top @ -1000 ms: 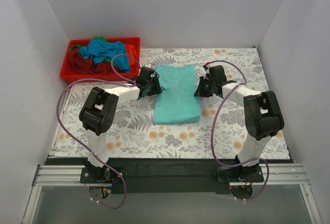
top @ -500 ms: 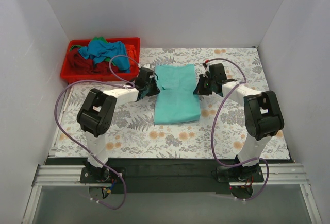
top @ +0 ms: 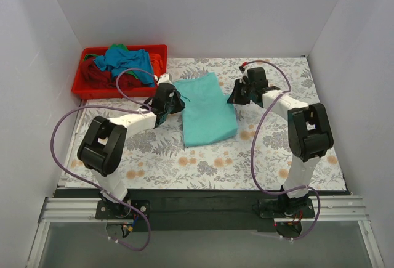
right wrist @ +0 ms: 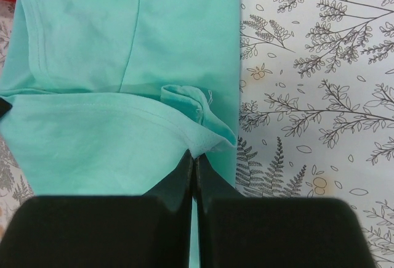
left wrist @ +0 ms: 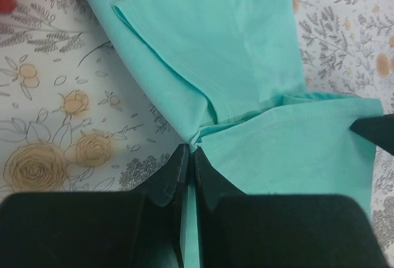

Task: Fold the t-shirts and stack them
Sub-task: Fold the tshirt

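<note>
The mint-teal t-shirt [top: 206, 111] lies folded lengthwise on the flowered table, its middle lifted. My left gripper [top: 175, 100] is shut on the shirt's left edge; the left wrist view shows the cloth [left wrist: 246, 64] pinched between its fingertips [left wrist: 192, 154]. My right gripper [top: 234, 95] is shut on the shirt's right hem; the right wrist view shows the hem [right wrist: 123, 120] pinched between its fingertips [right wrist: 193, 157]. Other shirts, blue [top: 123, 60], dark red [top: 98, 76] and green, lie heaped in the bin.
A red plastic bin [top: 81, 87] stands at the far left corner. White walls close the table on three sides. The flowered table cover [top: 184, 157] shows near the arms' bases.
Both grippers have moved away from the bases with the shirt's edges, pulling its far end back and to the left. The shirt now lies slanted.
</note>
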Robot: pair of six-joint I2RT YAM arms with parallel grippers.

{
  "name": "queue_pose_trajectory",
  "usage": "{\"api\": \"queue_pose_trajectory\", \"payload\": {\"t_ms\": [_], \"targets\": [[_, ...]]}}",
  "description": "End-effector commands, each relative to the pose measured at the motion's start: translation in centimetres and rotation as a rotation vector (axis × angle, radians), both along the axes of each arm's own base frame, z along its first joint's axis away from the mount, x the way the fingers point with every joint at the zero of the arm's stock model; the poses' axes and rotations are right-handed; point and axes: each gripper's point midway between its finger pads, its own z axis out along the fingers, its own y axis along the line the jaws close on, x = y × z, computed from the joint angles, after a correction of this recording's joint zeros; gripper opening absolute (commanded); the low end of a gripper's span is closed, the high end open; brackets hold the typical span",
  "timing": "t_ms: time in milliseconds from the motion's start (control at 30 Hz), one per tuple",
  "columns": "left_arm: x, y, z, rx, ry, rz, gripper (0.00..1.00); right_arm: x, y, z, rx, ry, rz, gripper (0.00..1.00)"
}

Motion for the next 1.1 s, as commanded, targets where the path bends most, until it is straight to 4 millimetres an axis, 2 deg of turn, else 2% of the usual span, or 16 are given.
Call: {"api": "queue_pose_trajectory", "payload": {"t_ms": [0,267,333,567,867,1067], "targets": [[-0.5,1.1,1.9,-0.015,-0.061,0.029,0.00,1.7,0.8,1.3,0.022,-0.058,0.034,0.01],[-1.7,2.2,-0.6,0.026,0.011,0.057,0.00,1.4,1.3,1.0,0.034,-0.045,0.053,0.01],[-2.0,2.5,-1.2,0.041,0.030,0.066,0.03,1.2,1.4,1.0,0.034,-0.045,0.055,0.01],[-2.6,2.7,-2.0,0.044,0.057,0.064,0.29,0.5,2.2,0.5,0.032,-0.032,0.082,0.01],[-2.5,2.7,-2.1,0.050,0.059,0.069,0.28,0.7,3.3,1.2,0.035,-0.052,0.099,0.01],[-1.8,2.8,-0.5,0.040,0.024,0.088,0.27,0.5,3.4,1.0,0.031,-0.048,0.106,0.01]]}}
